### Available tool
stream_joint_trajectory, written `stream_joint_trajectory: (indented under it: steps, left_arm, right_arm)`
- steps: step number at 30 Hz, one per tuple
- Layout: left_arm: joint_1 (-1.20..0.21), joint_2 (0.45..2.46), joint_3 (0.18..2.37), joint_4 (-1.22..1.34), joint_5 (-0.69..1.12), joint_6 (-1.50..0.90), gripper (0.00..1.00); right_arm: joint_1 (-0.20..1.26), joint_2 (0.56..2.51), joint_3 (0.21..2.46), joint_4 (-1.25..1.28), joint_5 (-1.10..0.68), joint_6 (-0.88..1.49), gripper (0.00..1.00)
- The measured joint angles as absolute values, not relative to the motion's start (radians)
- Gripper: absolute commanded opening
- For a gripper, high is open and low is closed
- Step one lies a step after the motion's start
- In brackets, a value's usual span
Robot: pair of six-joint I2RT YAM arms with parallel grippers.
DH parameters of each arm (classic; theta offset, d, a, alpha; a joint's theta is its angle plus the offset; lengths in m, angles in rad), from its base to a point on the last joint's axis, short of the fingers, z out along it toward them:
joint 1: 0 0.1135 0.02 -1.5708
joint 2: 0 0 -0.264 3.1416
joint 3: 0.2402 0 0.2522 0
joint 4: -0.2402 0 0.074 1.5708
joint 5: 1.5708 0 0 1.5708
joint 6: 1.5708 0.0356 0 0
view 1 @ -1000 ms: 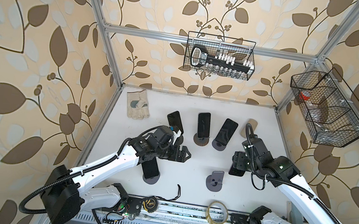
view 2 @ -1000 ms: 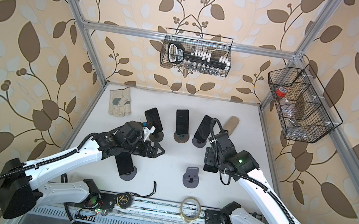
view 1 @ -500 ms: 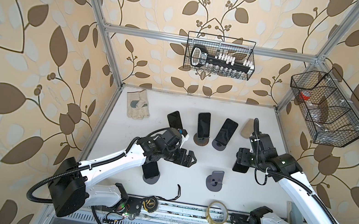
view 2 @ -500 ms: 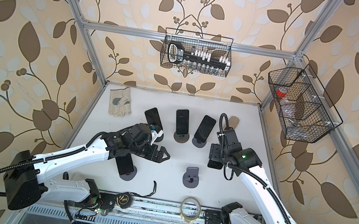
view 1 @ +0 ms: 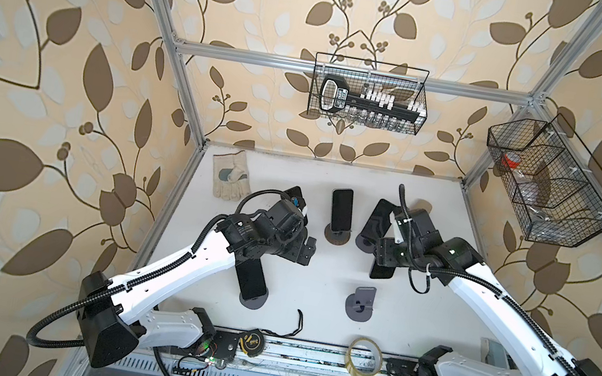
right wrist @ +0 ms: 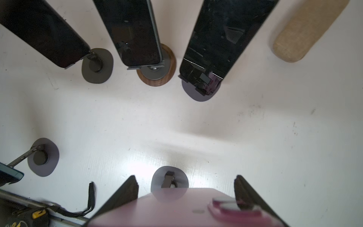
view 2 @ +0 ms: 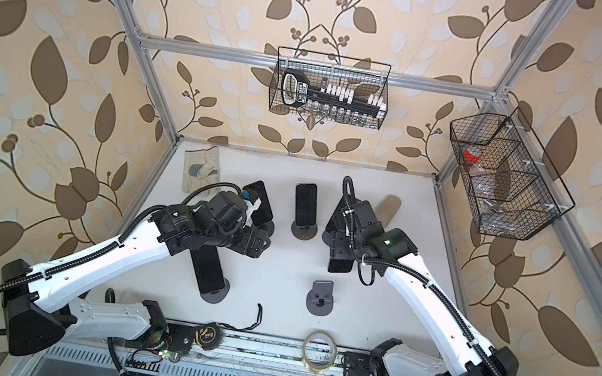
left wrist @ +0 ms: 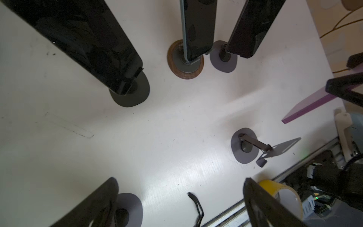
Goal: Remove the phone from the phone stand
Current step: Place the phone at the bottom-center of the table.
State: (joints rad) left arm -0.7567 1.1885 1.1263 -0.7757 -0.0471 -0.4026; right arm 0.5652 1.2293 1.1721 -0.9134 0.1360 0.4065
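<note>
Right gripper (right wrist: 186,194) had shifted toward centre, jaws clamped across the flat, purple-backed phone (right wrist: 176,213), clear of the grey disc-based stand (right wrist: 177,175); left gripper (left wrist: 180,182) stood fully spread.

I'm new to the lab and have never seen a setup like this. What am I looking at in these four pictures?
Two white robot arms, the left arm and the right arm, work over a white table. Two pictures come from one camera head above and look nearly alike. The other two come from a camera on each wrist, looking past that arm's hand. On the table four phones lean on stands, for instance the middle phone, beside an empty stand and a glove. The right hand grips a purple-backed phone above the table. The left hand is open and empty.
</note>
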Motion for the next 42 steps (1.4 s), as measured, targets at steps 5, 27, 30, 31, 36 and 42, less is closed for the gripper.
stream_joint_trajectory:
  steps: [5, 27, 30, 31, 36, 42]
  left_arm:
    - [-0.698, 1.151, 1.124, -0.815, -0.06, -0.358, 0.99]
    - [-0.365, 0.99, 1.04, -0.812, 0.029, -0.342, 0.99]
    - [-0.365, 0.996, 1.036, -0.81, 0.029, -0.343, 0.99]
    - [-0.365, 1.0, 1.036, -0.811, 0.029, -0.343, 0.99]
    - [-0.365, 1.011, 1.036, -0.811, 0.027, -0.343, 0.99]
    - [-0.352, 1.013, 1.036, -0.801, 0.024, -0.343, 0.99]
  right_arm:
    - [0.667, 1.316, 1.24, -0.871, 0.114, 0.414, 0.6]
    - [0.982, 1.614, 1.324, -0.773, 0.022, 0.55, 0.61]
    - [0.994, 1.642, 1.319, -0.772, 0.014, 0.561, 0.6]
    - [0.997, 1.654, 1.316, -0.772, 0.012, 0.564, 0.6]
    - [1.01, 1.7, 1.301, -0.775, 0.007, 0.578, 0.6]
    - [1.021, 1.736, 1.284, -0.791, 0.011, 0.59, 0.6]
